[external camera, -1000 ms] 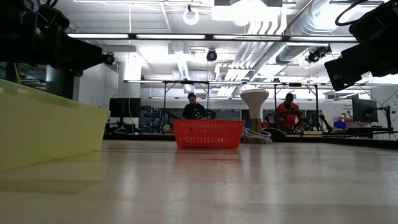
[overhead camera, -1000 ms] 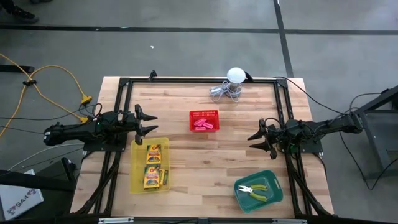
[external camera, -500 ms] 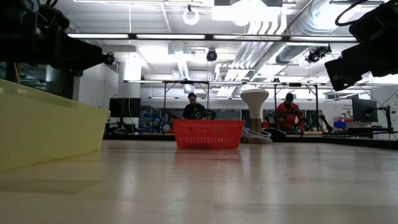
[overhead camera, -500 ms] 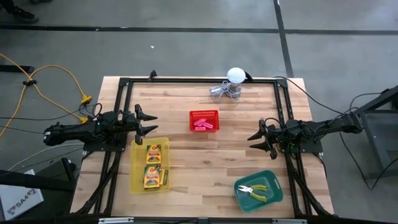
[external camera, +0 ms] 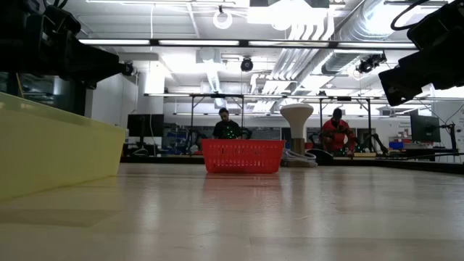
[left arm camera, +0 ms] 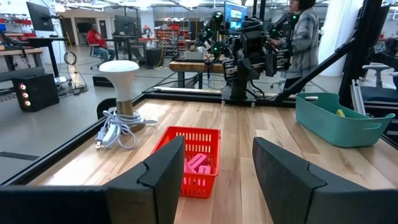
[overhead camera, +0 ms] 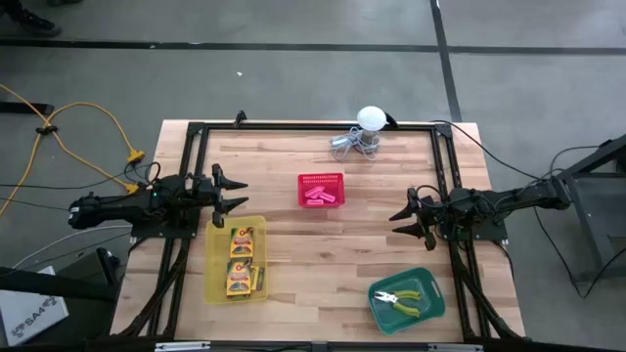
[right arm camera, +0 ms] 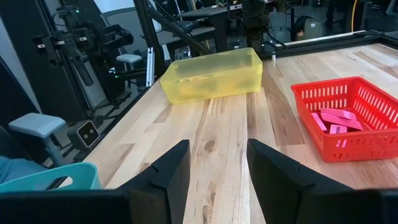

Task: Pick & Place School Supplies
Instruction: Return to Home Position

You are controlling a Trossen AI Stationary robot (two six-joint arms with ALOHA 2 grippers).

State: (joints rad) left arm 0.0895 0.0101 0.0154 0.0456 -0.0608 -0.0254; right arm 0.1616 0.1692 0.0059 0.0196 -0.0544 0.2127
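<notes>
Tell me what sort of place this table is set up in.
Probably a robotics lab or workshop: exposed ducts overhead, bare concrete floor around the table, people and monitors in the room behind. The left arm and right arm sit at its sides.

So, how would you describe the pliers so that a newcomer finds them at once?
On the wooden table, look at the corner at the high view's lower right, where a green tray sits. The pliers lie alone inside it. Unlike the crayon boxes and pink erasers elsewhere, they have yellow-green handles.
</notes>
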